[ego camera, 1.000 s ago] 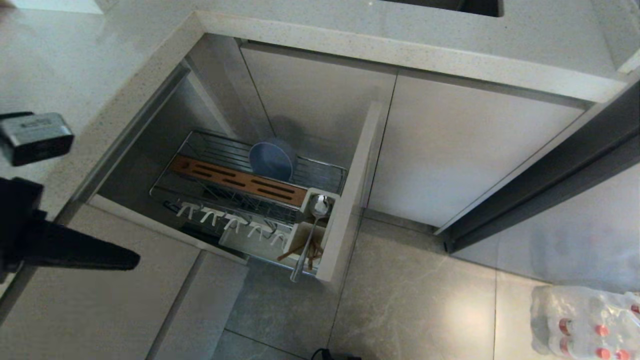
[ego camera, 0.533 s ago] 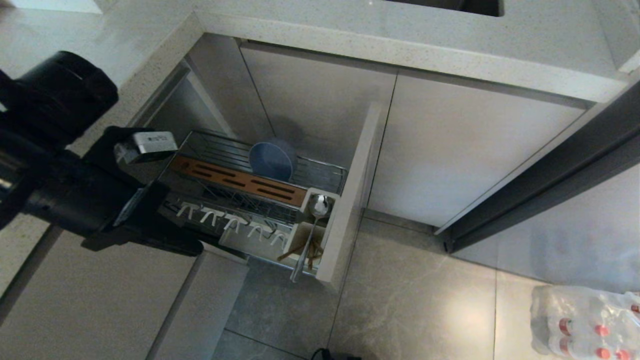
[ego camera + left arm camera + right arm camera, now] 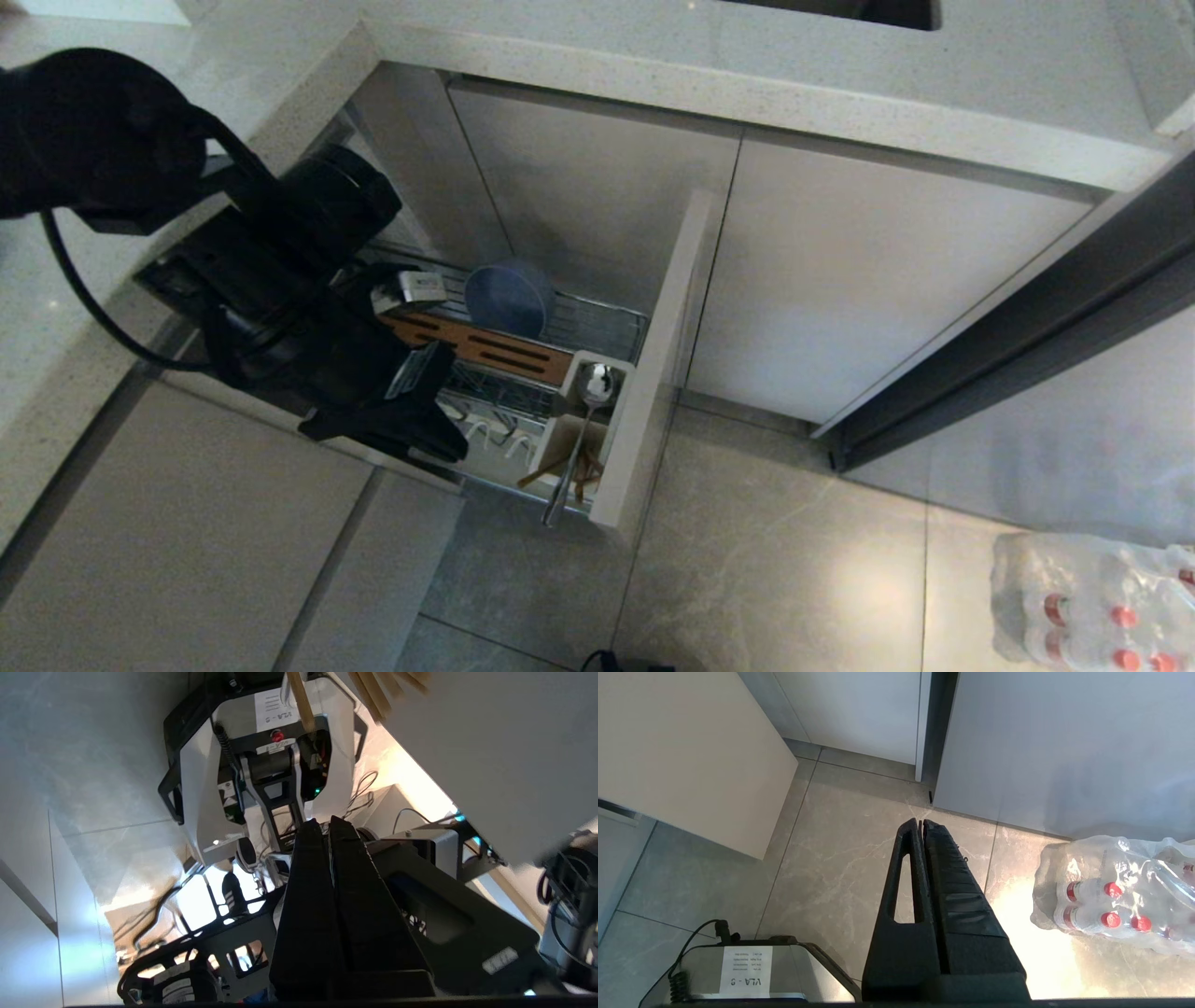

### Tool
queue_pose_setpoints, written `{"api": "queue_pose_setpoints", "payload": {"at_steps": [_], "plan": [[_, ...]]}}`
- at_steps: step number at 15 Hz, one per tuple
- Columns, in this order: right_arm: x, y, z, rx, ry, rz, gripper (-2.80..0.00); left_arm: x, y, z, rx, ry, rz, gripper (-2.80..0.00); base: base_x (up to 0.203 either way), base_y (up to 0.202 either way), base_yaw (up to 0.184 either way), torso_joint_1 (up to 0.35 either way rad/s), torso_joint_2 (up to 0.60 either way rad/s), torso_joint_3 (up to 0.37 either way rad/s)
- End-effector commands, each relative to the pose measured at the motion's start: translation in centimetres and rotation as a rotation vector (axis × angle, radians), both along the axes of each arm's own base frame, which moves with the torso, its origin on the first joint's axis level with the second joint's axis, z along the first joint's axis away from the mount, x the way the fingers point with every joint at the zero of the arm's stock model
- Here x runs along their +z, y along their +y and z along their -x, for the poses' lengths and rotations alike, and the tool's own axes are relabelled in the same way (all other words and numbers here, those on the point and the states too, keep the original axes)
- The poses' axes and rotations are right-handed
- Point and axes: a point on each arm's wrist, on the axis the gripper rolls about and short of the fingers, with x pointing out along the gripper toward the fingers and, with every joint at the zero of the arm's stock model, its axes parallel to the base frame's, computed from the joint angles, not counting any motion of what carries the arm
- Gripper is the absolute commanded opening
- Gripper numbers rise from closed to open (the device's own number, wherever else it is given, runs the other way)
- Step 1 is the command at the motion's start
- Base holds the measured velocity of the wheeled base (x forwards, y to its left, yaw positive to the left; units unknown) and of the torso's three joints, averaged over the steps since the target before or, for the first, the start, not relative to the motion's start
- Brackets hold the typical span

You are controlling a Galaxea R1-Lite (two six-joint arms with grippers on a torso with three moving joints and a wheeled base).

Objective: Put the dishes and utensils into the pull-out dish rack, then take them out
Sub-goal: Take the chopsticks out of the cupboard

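Swung in from the left edge since a second ago, the black left gripper is now held over the near left part of the pulled-out chrome wire dish rack, its fingers pressed together on nothing. Behind the slotted brown wooden strip the round light-blue dish is stood on edge. Further right, the long silver metal spoon and thin light-brown wooden chopsticks are seen in the white utensil cup. Over the grey floor tiles, the black right gripper is hung closed and empty, near a wrapped pack of red-capped bottles
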Motion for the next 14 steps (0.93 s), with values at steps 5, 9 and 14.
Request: {"api": "queue_pose_setpoints", "payload": {"at_steps": [5,9,14], "plan": [[0.0,0.0,0.0,0.000,0.000,0.000,-2.80,-3.1,-2.0,-3.1,0.009,0.094,-0.035,-2.80,0.000,0.000,0.000,0.000,0.00,0.000],[0.0,0.0,0.0,0.000,0.000,0.000,-2.80,-3.9,-2.5,-4.4,0.010,0.101,-0.038,-2.80,0.000,0.000,0.000,0.000,0.00,0.000],[0.0,0.0,0.0,0.000,0.000,0.000,-2.80,-5.0,-2.9,-5.5,0.013,0.113,-0.054,0.00,0.000,0.000,0.000,0.000,0.00,0.000]]}}
